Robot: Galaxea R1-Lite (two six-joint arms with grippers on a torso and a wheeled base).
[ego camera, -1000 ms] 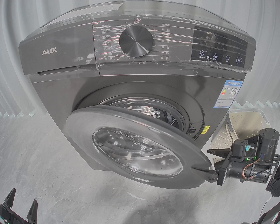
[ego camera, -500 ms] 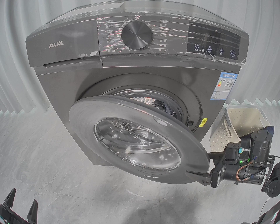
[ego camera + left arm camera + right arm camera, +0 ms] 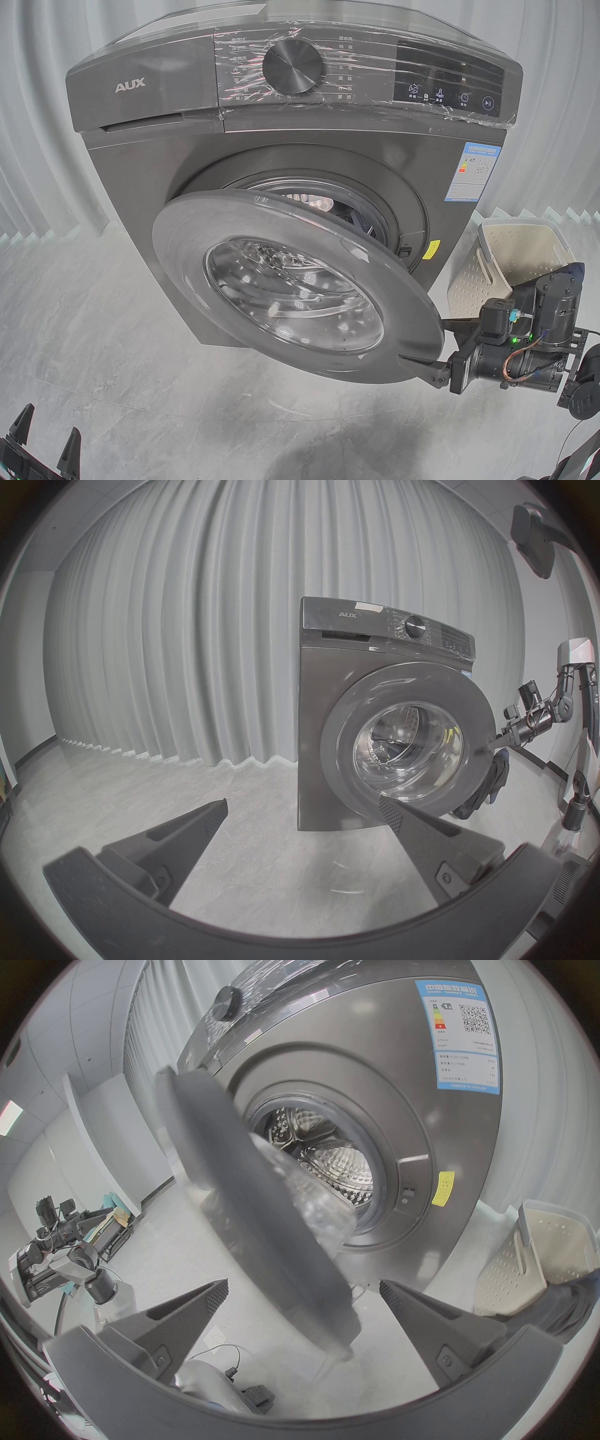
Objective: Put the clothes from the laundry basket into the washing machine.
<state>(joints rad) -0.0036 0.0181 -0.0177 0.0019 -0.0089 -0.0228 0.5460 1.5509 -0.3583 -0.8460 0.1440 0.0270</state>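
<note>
Head view: right gripper (image 3: 422, 341), spread open, straddles the free edge of the door (image 3: 180, 250).

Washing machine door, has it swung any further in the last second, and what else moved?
Mostly the camera moved: in the head view the washing machine drifts up and shrinks slightly. Against the machine, the door hasn't visibly swung. The right gripper stays open astride the door's rim, the left gripper stays open and low, and the laundry basket stays beside the machine.

A white pleated fabric curtain (image 3: 37, 156) hangs along the wall behind, meeting a pale grey marbled tile floor (image 3: 94, 350).
</note>
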